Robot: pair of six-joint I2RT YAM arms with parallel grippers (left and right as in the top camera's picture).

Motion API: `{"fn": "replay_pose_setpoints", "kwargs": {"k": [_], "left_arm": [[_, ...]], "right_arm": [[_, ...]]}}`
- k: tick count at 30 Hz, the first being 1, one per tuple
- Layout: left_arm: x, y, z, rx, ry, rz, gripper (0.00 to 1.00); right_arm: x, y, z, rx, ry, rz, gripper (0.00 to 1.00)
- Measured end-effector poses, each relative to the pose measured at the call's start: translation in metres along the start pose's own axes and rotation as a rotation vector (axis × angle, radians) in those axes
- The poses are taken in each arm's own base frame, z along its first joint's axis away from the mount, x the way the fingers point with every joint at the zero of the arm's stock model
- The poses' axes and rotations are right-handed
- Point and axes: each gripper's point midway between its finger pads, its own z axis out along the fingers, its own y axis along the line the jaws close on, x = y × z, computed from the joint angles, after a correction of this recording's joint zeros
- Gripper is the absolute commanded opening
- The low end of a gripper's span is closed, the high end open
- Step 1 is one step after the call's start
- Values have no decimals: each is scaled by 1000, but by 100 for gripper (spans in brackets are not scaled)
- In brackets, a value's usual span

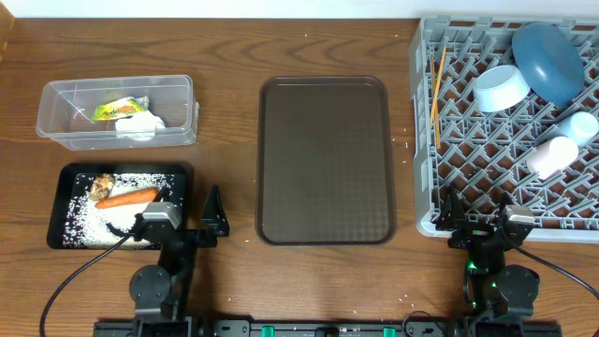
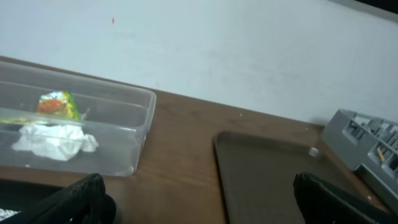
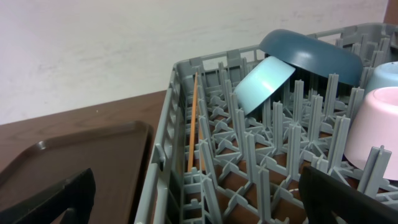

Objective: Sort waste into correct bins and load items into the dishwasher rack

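Note:
The grey rack (image 1: 426, 140) (image 3: 161, 180) at the right holds the dark blue bowl (image 1: 548, 58) (image 3: 311, 53), the pale blue bowl (image 1: 500, 88) (image 3: 261, 84), a pale blue cup (image 1: 580, 126), a whitish cup (image 1: 552, 155) (image 3: 373, 124) and the chopsticks (image 1: 437, 98) (image 3: 192, 124). The clear tub (image 1: 56, 126) (image 2: 124, 118) holds the wrapper (image 1: 116, 109) (image 2: 57, 104) and the crumpled paper (image 1: 140, 125) (image 2: 53, 142). The black tray (image 1: 65, 187) holds the carrot (image 1: 126, 197), the brown lump (image 1: 102, 184) and rice (image 1: 89, 225). My left gripper (image 1: 187, 213) (image 2: 199, 205) is open and empty at the front. My right gripper (image 1: 479, 217) (image 3: 199, 199) is open at the rack's front wall.
The brown serving tray (image 1: 323, 159) (image 2: 267, 180) (image 3: 74, 162) lies bare in the middle of the wooden table. A few rice grains (image 1: 404, 142) lie on the wood between it and the rack. A white wall stands behind the table.

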Motion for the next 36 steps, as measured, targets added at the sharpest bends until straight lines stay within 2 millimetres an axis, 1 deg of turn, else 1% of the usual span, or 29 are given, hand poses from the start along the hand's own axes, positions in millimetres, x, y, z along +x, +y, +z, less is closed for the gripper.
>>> {"fn": "replay_pose_setpoints", "kwargs": {"k": [2, 6, 9, 19, 36], "left_arm": [[12, 3, 1, -7, 27, -3, 98], [13, 4, 2, -8, 29, -3, 98], [18, 6, 1, -18, 50, -5, 98], [17, 9, 1, -42, 50, -5, 98], [17, 10, 1, -42, 51, -5, 98]], "right_arm": [[0, 0, 0, 0, 0, 0, 99], [0, 0, 0, 0, 0, 0, 99], [0, 0, 0, 0, 0, 0, 99], [0, 0, 0, 0, 0, 0, 99], [0, 0, 0, 0, 0, 0, 99]]}}
